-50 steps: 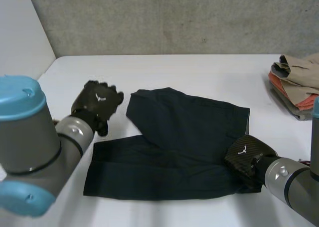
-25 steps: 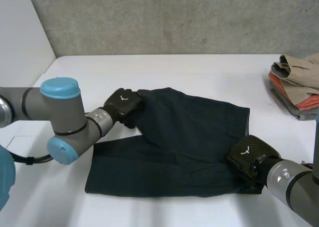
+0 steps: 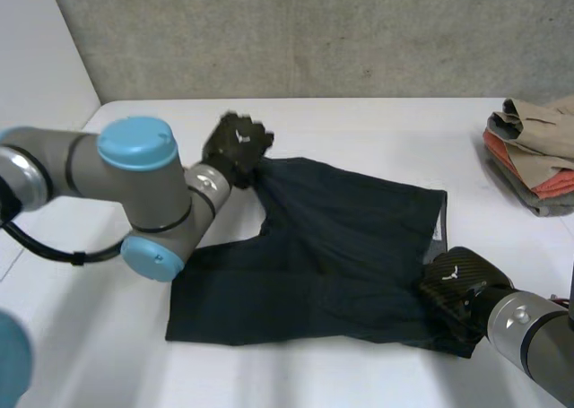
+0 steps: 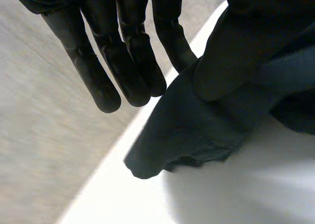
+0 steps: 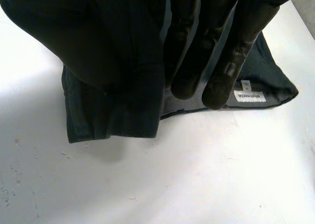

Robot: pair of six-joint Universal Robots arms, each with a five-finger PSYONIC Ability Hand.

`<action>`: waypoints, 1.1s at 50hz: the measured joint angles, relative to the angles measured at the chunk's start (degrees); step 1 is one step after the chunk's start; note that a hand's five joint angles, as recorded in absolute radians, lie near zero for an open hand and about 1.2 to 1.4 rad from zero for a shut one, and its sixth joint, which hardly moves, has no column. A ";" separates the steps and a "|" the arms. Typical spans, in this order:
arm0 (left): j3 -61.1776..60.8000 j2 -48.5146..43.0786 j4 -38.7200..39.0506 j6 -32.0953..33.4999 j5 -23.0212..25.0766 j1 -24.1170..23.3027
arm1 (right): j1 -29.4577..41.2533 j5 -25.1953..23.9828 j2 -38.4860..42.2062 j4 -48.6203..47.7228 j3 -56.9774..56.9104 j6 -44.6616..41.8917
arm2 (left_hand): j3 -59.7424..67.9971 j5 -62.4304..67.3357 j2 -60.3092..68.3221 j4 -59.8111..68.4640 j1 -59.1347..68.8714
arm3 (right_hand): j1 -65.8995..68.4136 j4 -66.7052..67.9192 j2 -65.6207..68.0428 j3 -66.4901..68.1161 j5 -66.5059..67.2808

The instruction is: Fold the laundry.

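Nearest the camera, the right robot hand [image 3: 459,285] sat on the near right corner of the dark navy fabric shorts [image 3: 341,247], clamped on it: its wrist view showed a fold of the cloth caught between the thumb and the fingers [image 5: 224,61], with a small white label [image 5: 248,96] on the hem just past the fingertips. The shorts lay spread across the middle of the white worktop [image 3: 359,125], mostly flat. At their far left corner the left robot hand [image 3: 238,146], reaching in on its grey arm with light-blue caps [image 3: 134,184], pinched the cloth between its thumb [image 4: 236,51] and straight fingers, and that corner was drawn up off the worktop. Well apart, at the far right edge, rested a pile of folded beige and orange clothes [image 3: 534,152].
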 measured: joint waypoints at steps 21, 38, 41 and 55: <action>-2.48 -0.76 0.21 18.32 0.64 -2.03 | 0.37 -0.08 0.50 -1.13 0.05 0.02 | -50.01 -48.05 -50.60 -51.17 -47.70 | 0.00 0.00 0.00 0.00 0.00; -21.88 22.13 -2.56 -1.36 -4.57 -0.57 | 0.24 0.51 3.14 -8.75 -3.16 5.25 | -40.04 -37.17 -40.37 -40.49 -37.21 | 0.00 0.00 0.00 0.00 0.00; -26.46 25.98 -4.87 -4.83 -4.52 -0.06 | 0.20 0.53 3.84 -8.91 -3.31 5.45 | -38.39 -35.52 -38.79 -38.84 -35.87 | 0.00 0.00 0.00 0.00 0.00; -39.79 30.70 -14.77 -10.45 -4.41 1.53 | 0.32 0.52 4.39 -8.77 -2.85 5.37 | -36.85 -33.71 -37.12 -37.32 -34.55 | 0.00 0.00 0.00 0.00 0.00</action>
